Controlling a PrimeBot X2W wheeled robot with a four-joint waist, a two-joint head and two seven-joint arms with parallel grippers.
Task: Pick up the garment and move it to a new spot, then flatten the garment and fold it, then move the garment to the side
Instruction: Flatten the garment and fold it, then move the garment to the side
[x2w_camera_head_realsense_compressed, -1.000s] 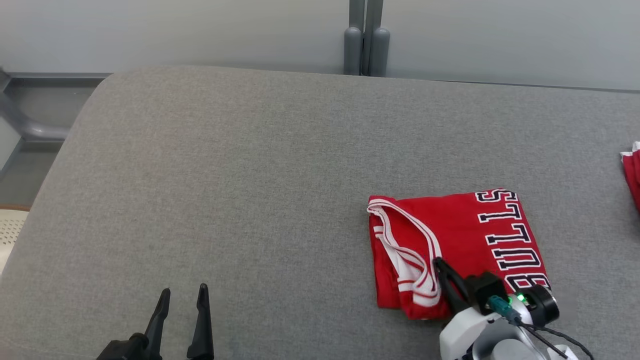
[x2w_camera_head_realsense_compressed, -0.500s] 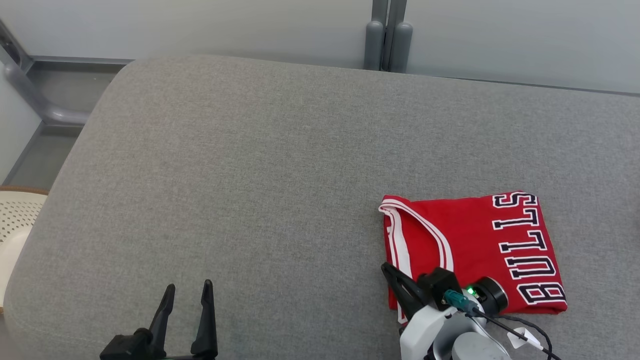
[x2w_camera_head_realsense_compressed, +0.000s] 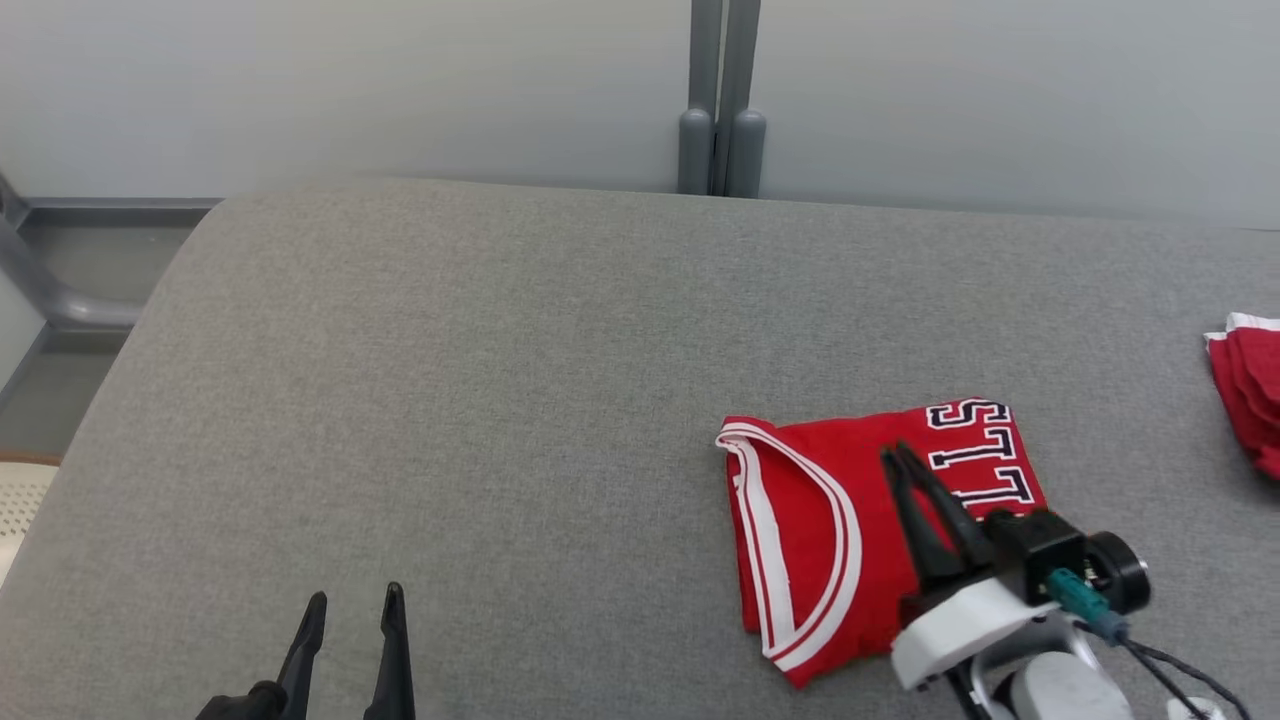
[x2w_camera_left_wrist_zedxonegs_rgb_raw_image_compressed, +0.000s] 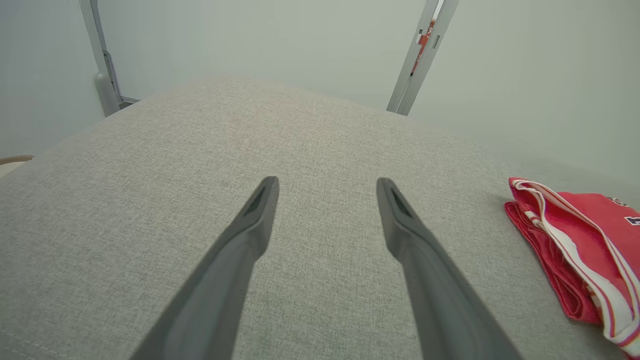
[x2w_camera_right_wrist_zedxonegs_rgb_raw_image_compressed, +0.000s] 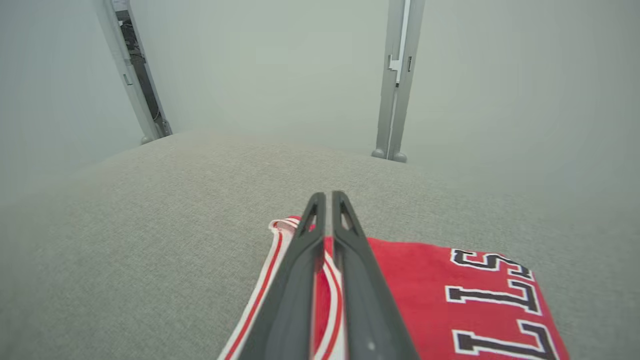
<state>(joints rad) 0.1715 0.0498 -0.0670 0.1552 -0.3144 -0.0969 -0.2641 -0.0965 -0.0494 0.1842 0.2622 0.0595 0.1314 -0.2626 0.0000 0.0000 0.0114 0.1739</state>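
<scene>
Right gripper: two long, dark, smooth tapered fingers, all but closed, with a sliver of a gap; no cloth is seen pinched. It is poised over the red jersey. In the right wrist view the fingertips reach its far edge. Left gripper: fingers spread wide and empty above bare grey woven fabric on the tabletop, which has a rounded corner. The jersey is folded to a rough rectangle, lying flat on the near right part of the tabletop. The knit is smooth, and white-and-red striped trim curves down its left side. Black block letters have a white outline; "S" and "L" are legible, the rest hidden behind the white right wrist. A second red garment is cut off by the right edge. A cream perforated object at the left edge is too cropped to identify.
</scene>
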